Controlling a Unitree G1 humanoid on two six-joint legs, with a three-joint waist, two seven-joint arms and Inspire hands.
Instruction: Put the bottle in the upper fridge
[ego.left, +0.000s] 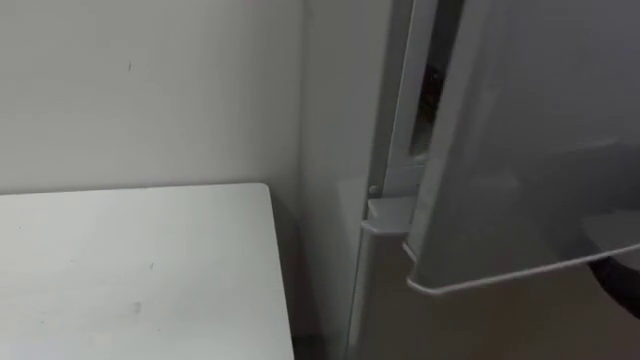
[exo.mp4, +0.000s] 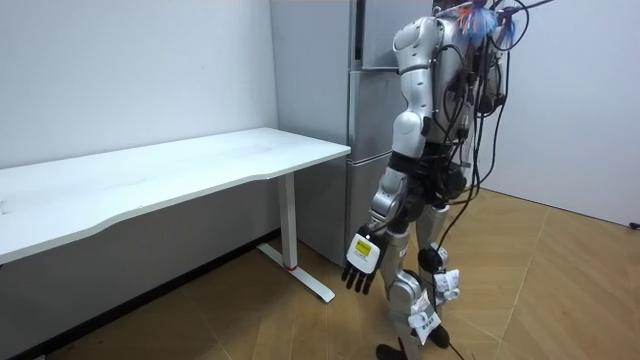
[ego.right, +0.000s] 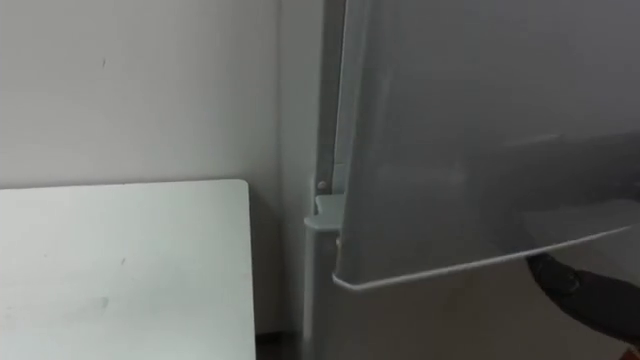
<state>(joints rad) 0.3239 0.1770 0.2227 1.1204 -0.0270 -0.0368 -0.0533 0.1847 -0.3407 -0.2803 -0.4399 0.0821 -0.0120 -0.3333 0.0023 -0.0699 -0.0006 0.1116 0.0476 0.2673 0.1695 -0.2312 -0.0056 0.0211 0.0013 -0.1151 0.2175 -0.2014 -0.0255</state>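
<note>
One upper fridge door (ego.left: 520, 150) is found ajar above the left hand's (exo.mp4: 364, 255) slack, straight fingers (exo.mp4: 355, 283); closing is judged in hand, the bottle cannot be located, and a push shut is needed next.

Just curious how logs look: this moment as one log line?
robot: facing fridge | upper door: swung open | left robot hand: hanging, open

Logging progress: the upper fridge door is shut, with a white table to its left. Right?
No: the door is ajar, swung outward, as the left eye view shows. The white table is indeed to its left.
</note>
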